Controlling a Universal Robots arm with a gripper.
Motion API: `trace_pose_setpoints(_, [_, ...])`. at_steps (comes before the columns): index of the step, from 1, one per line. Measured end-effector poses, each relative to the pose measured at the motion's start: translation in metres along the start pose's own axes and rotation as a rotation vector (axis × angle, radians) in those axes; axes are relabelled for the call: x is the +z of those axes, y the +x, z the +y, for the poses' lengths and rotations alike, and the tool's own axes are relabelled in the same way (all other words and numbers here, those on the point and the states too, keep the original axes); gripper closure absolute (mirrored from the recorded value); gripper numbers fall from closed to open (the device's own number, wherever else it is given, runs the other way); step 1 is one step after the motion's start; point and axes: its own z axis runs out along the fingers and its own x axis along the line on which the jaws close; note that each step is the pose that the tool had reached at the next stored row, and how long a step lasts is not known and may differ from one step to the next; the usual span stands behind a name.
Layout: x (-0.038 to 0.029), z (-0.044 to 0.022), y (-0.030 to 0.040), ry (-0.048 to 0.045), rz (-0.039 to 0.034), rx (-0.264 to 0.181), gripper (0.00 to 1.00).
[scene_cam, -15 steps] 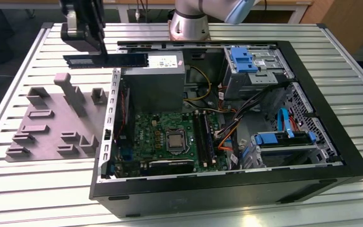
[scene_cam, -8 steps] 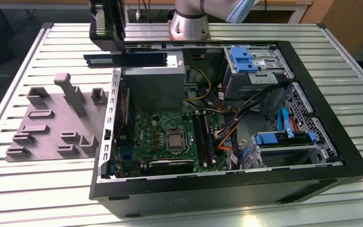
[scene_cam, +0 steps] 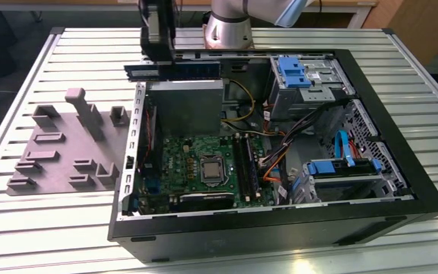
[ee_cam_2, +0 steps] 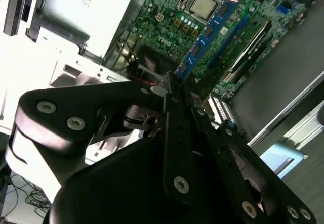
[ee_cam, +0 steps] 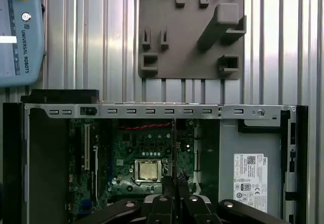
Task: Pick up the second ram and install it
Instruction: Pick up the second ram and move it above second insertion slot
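My gripper (scene_cam: 158,63) hangs over the inside of the open computer case (scene_cam: 401,188), shut on the second ram (scene_cam: 196,69), a long blue board held level and lengthwise above the motherboard. In the second wrist view the second ram (ee_cam_2: 207,32) sticks out from the gripper (ee_cam_2: 174,82), dark chips along it, over the green motherboard (ee_cam_2: 167,11). In the first wrist view the gripper (ee_cam: 173,191) is near the processor socket (ee_cam: 148,170). The dark memory slots (scene_cam: 246,165) lie beside the socket on the motherboard (scene_cam: 196,154).
A grey holder plate (scene_cam: 67,148) with empty brackets lies on the slatted table at the exterior view's left. Drive bays with blue clips (scene_cam: 291,71) and a bundle of cables (scene_cam: 280,154) fill the case's other side. The robot base (scene_cam: 230,28) stands behind the case. A teach pendant (ee_cam: 20,32) lies on the table.
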Motion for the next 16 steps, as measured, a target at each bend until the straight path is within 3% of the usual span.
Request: trace_pose_setpoints(16, [0.0001,-0.0606,-0.0006,0.0,0.0,0.0,0.86])
